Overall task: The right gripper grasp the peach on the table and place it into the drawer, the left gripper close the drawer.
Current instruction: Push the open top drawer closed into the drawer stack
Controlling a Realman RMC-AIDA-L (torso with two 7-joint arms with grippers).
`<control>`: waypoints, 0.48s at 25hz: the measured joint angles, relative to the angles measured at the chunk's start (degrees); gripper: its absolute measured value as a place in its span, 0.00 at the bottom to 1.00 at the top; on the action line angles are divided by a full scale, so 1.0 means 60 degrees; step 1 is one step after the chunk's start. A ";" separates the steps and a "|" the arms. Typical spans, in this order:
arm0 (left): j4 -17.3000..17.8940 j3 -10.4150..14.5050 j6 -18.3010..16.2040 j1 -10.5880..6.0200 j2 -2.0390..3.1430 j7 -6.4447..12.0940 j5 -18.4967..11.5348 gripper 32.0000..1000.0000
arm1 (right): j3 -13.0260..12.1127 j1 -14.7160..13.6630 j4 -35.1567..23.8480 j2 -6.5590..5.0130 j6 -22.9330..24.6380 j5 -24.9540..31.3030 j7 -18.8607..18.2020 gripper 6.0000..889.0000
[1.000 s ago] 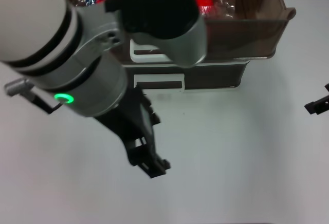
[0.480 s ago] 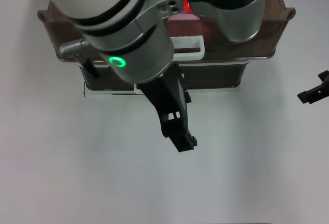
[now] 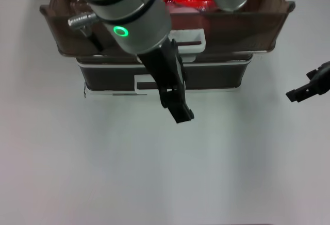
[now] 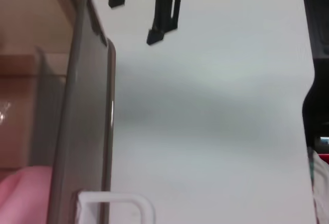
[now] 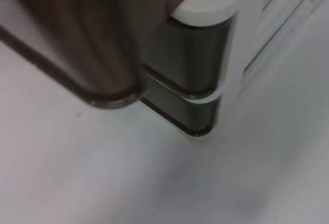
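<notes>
The left gripper point(image 3: 178, 112), its fingers seemingly pressed together, is poised just before the open drawer point(image 3: 258, 26); the peach point(image 4: 23, 196) is seen inside. The right gripper point(image 3: 304, 92) is parked aside.

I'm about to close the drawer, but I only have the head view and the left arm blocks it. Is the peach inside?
Observer: Yes. The left wrist view shows the peach behind the front wall of the drawer, near its white handle.
Operator: Is the right pincer carrying anything?
Observer: No. That same view shows the right pincer open and empty, over the table, apart from the drawer.
</notes>
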 joint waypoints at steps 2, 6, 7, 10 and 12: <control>-0.0084 -0.0097 0.0134 -0.0011 0.0002 0.0272 0.0049 0.81 | 0.0008 0.0084 0.0196 0.0002 -0.0091 0.0002 -0.0011 0.96; -0.0153 -0.0156 0.0438 -0.0023 0.0007 0.0544 0.0506 0.81 | 0.0019 0.0162 0.0372 0.0013 -0.0246 0.0005 -0.0016 0.96; -0.0191 -0.0182 0.0550 -0.0023 0.0008 0.0592 0.0651 0.81 | 0.0019 0.0173 0.0386 0.0024 -0.0264 0.0005 -0.0016 0.96; -0.0406 -0.0335 0.0863 -0.0040 0.0012 0.0658 0.0897 0.81 | 0.0018 0.0180 0.0390 0.0060 -0.0302 0.0006 -0.0014 0.96; -0.0673 -0.0516 0.1074 -0.0079 0.0017 0.0699 0.1100 0.81 | 0.0017 0.0182 0.0390 0.0073 -0.0316 0.0011 -0.0015 0.96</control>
